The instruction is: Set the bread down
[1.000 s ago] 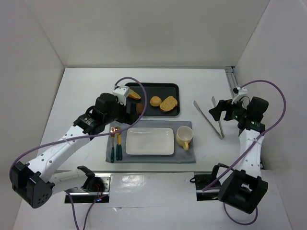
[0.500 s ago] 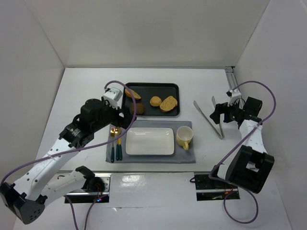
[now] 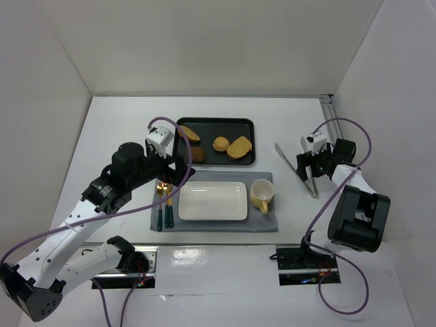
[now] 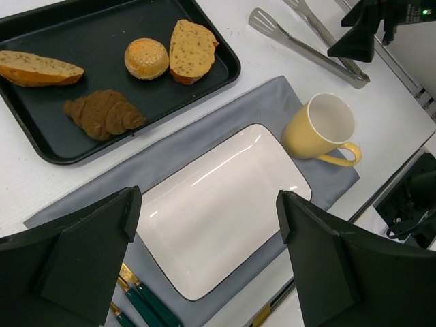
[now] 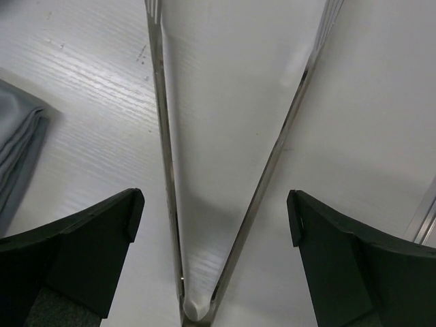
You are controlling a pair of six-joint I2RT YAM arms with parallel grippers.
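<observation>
Tongs [image 5: 158, 102] polished metal; plate [image 4: 218, 204] glossy white glaze; tray [image 4: 102, 34] matt black; placemat [image 4: 266, 102] grey cloth.

You had a black tray [image 4: 102, 27] carrying a dark brown croissant [image 4: 103, 114], a golden-orange round bun [image 4: 146, 58], a tan slice [image 4: 191, 42] flecked with dark seeds, and a pale baguette piece [image 4: 37, 68] with a golden-brown crust. Your placemat [image 4: 252, 105] was plain grey. The plate [image 4: 218, 204] was glossy white with a thin dark rim, and the mug [image 4: 320, 126] was pale yellow, lighter inside. The cutlery [image 3: 163, 204] showed dark green handles and gold tops. The tongs [image 5: 160, 136] were bare silver metal, and the table [image 3: 116, 136] was white.
</observation>
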